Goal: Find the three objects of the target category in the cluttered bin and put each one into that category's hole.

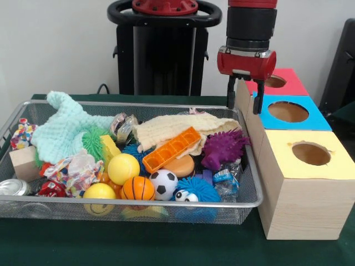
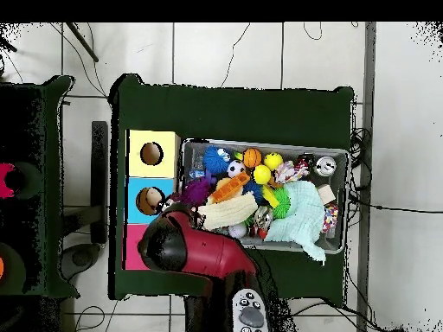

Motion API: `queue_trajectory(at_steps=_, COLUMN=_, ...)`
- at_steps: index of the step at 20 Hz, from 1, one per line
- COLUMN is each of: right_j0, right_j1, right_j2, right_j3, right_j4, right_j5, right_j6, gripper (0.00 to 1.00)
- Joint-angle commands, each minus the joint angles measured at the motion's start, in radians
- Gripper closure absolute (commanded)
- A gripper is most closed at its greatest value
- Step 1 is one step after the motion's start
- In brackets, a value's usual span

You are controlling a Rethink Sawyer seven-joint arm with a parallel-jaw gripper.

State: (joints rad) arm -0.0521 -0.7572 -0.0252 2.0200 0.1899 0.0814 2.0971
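The end effector [image 1: 244, 95] hangs empty beside the blue hole [image 1: 288, 111], fingers apart. I think the balls [image 1: 137, 188] in the bin [image 1: 250, 202] are light but slippery, so grip across the middle.

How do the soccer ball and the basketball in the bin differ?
The soccer ball is white with black patches; the basketball is orange with black lines. The soccer ball lies next to the blue fuzzy toy; the basketball lies next to the yellow smiley ball. Both are small, round, and touch each other.
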Motion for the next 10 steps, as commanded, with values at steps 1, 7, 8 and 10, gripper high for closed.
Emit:
queue_trajectory(at_steps=1, right_j0=-0.052, right_j1=0.006, right_j2=-0.028, right_j3=0.034, right_j4=0.079, right_j5=0.045, right_j6=0.223, gripper=0.0)
queue_trajectory(at_steps=7, right_j0=-0.001, right_j1=0.023, right_j2=-0.139, right_j3=-0.033, right_j4=0.092, right_j5=0.033, right_j6=0.21, gripper=0.0)
queue_trajectory(at_steps=8, right_j0=0.025, right_j1=0.032, right_j2=-0.18, right_j3=-0.066, right_j4=0.102, right_j5=0.049, right_j6=0.207, gripper=0.0)
queue_trajectory(at_steps=10, right_j0=0.048, right_j1=0.022, right_j2=-0.242, right_j3=-0.122, right_j4=0.105, right_j5=0.128, right_j6=0.191, gripper=0.0)
